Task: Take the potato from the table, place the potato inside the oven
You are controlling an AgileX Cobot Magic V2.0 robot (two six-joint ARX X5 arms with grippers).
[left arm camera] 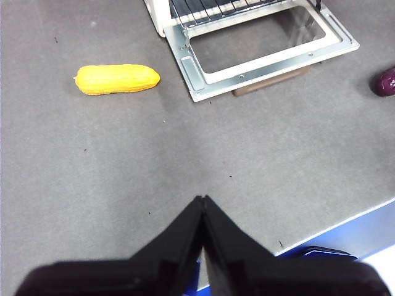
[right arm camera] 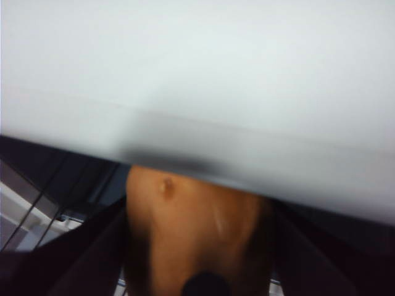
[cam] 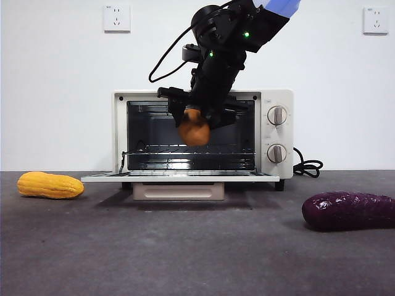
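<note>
Orange-brown and dull-skinned, the potato [cam: 194,131] hangs in the air in front of the oven [cam: 202,137], level with the upper part of the open cavity and above the wire rack [cam: 190,150]. The right tool [cam: 196,123] grasps it, coming down into the front view from the upper right as a big dark arm with small green lights. In the right wrist view the potato [right arm camera: 197,231] fills the gap between the two dark jaws, pressed on both sides, with the pale top edge of the oven [right arm camera: 197,92] blurred across its upper end, nearer the camera, and a bit of rack wire showing low at one side.

The oven door [cam: 179,176] lies folded down flat, its glass pane facing up, just above the counter [cam: 185,253]. A yellow corn cob [cam: 49,185] rests on the counter to the left of the oven, well apart from it, and a dark purple vegetable [cam: 349,211] lies near the front right.

The left tool [left arm camera: 202,206] waits over bare counter [left arm camera: 123,160] near its front edge, jaws clenched together with nothing between them; its wrist view takes in the corn cob [left arm camera: 116,79], the lowered oven door [left arm camera: 265,52] and a sliver of the purple vegetable [left arm camera: 386,82]
</note>
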